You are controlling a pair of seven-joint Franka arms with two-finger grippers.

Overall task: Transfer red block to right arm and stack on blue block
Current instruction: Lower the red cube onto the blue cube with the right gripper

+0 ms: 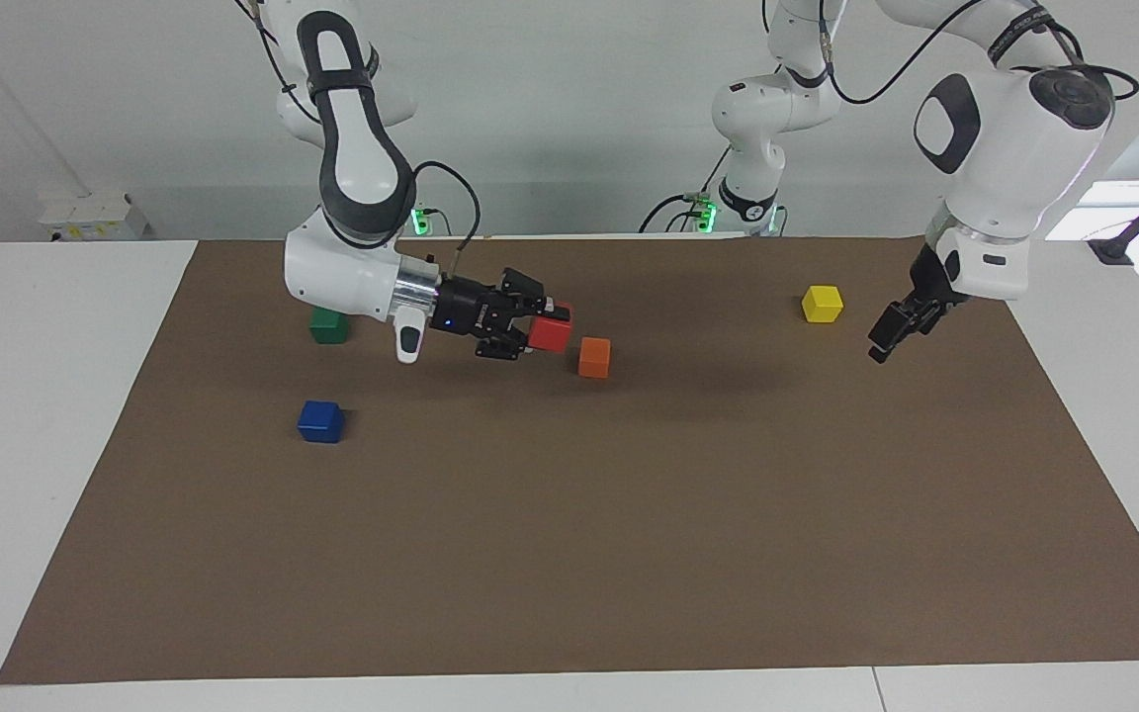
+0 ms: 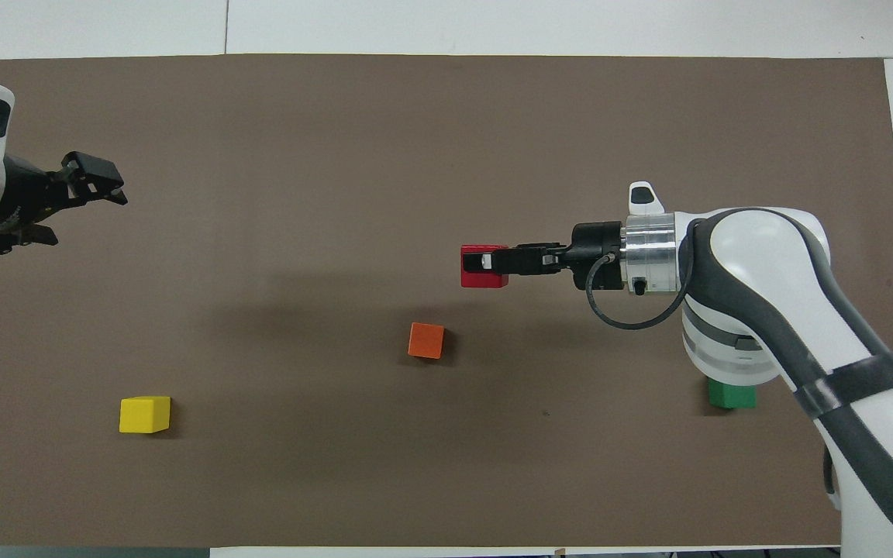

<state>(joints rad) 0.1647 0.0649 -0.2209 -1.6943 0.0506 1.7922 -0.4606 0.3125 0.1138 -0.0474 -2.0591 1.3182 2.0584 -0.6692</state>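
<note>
My right gripper (image 1: 542, 331) is shut on the red block (image 1: 555, 336) and holds it in the air over the brown mat, just above and beside the orange cube (image 1: 594, 357). It points sideways toward the left arm's end. In the overhead view the right gripper (image 2: 485, 263) grips the red block (image 2: 481, 277) the same way. The blue block (image 1: 320, 421) sits on the mat toward the right arm's end; the right arm hides it in the overhead view. My left gripper (image 1: 881, 346) is open and empty, in the air beside the yellow cube (image 1: 822, 304); it also shows in the overhead view (image 2: 90, 221).
A green cube (image 1: 328, 326) sits under the right arm, nearer to the robots than the blue block. The orange cube (image 2: 425, 340) and yellow cube (image 2: 144, 414) rest on the brown mat (image 1: 629, 554), which covers most of the white table.
</note>
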